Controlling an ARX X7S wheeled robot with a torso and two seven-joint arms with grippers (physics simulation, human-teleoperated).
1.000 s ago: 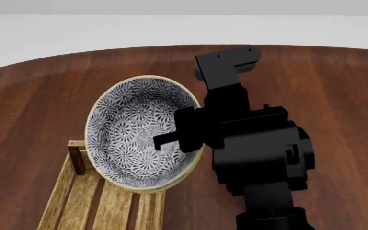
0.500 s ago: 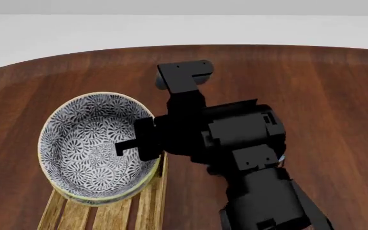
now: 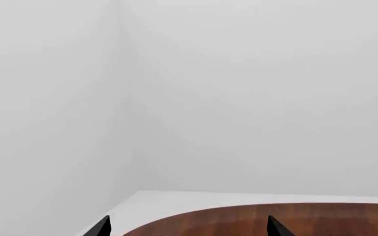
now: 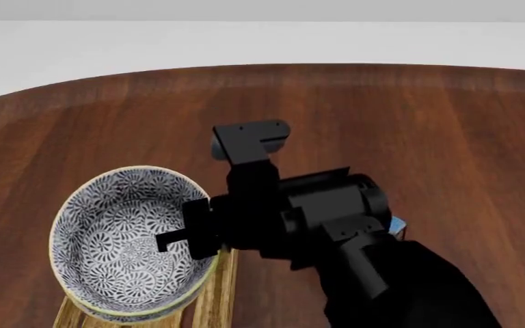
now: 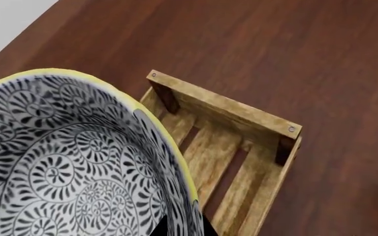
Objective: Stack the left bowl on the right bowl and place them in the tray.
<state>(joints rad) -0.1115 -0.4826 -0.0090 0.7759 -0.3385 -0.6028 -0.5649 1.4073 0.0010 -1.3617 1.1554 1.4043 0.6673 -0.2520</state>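
Bowl (image 4: 130, 242) carried lower over tray (image 5: 232, 147); right claw (image 4: 189, 236) clamped on rim; left claw (image 3: 187, 227) apart.

The bowl (image 4: 121, 246) is white inside, covered with a dense dark blue-grey pattern of swirling flower-like rosettes, and its rim is edged in pale yellow; the same print (image 5: 64, 167) fills much of the right wrist view. The tray (image 5: 235, 147) is light, honey-coloured wood with visible grain, darker brown corner posts and small grey nail heads on its top rail. The surface (image 4: 409, 116) is a deep reddish-brown wood with long darker streaks. The right hand (image 4: 189, 236) is matte black. Beside that hand, a small patch of light blue shows (image 4: 396, 225). The wall behind the surface is plain pale grey.
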